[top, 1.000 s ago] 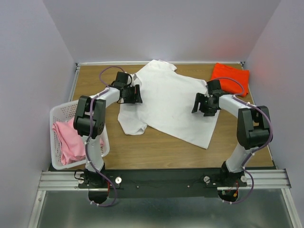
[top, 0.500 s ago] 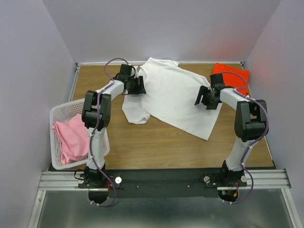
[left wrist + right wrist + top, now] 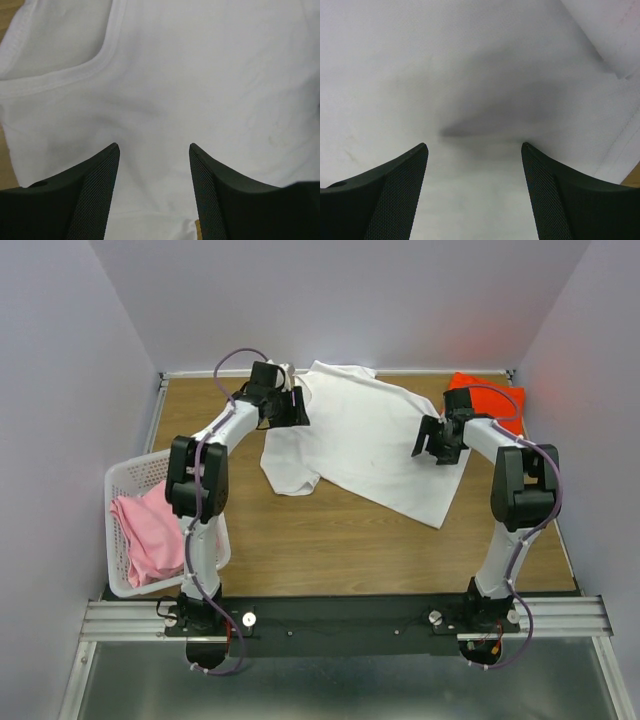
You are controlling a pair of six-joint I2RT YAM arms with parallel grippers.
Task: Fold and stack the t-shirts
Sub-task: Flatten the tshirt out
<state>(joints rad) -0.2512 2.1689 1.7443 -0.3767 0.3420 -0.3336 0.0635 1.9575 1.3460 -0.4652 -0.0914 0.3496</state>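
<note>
Top view: both arms reach to the back of the table (image 3: 330, 540). The left gripper (image 3: 285, 407) and the right gripper (image 3: 437, 440) stand at opposite edges of the white t-shirt (image 3: 360, 445). The orange-red t-shirt (image 3: 488, 400) lies in the far right corner, and the pink t-shirt (image 3: 145, 530) in the basket (image 3: 125, 472).

Left wrist: the fingers (image 3: 95, 200) are spread over white cloth near the collar.

Right wrist: the fingers (image 3: 395, 195) are spread wide over plain white cloth.

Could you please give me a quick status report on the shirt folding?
Both open: left gripper, right gripper, over the white t-shirt. It lies spread, not folded. Apart from it: orange t-shirt at far right corner, pink t-shirt in basket.
</note>
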